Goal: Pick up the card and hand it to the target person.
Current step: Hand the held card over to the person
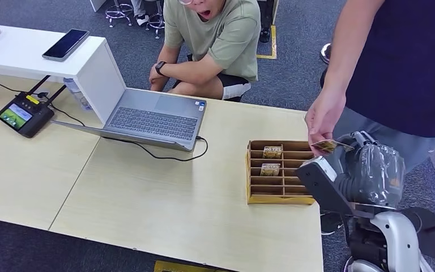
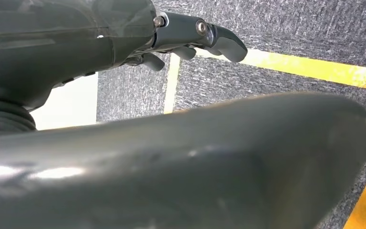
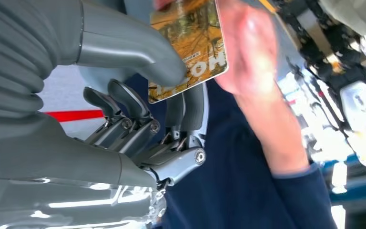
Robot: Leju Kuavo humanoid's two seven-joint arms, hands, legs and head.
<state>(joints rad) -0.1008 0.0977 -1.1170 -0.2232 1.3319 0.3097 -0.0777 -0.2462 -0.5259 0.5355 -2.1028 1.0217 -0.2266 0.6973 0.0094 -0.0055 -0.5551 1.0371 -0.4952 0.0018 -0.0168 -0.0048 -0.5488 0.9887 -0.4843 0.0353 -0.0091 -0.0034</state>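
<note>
At the lower right of the head view, nearest the camera, the robot's right hand (image 1: pixel 355 170) is lifted up beside the table edge. Its thumb and a finger pinch the card (image 3: pixel 188 45) from both sides, while the other fingers (image 3: pixel 119 102) curl loosely away, so the card stands out where someone can take it. In the head view the card (image 1: pixel 329 146) shows just above the hand. A person's hand (image 1: pixel 323 118) in a dark blue top reaches down from the upper right and touches the far end of the card, so both hold it now; this looks like the giving step, and the robot likely needs to let go next. The left hand (image 2: pixel 190 38) hangs low over grey carpet with yellow lines, its fingers a little bent and holding nothing. Just left of the right hand, on the pale table (image 1: pixel 158 209), sits a brown box (image 1: pixel 274 175) with slots, and more cards stand in two of them. Farther back are an open laptop (image 1: pixel 153 116) and a seated person (image 1: pixel 215 45).
</note>
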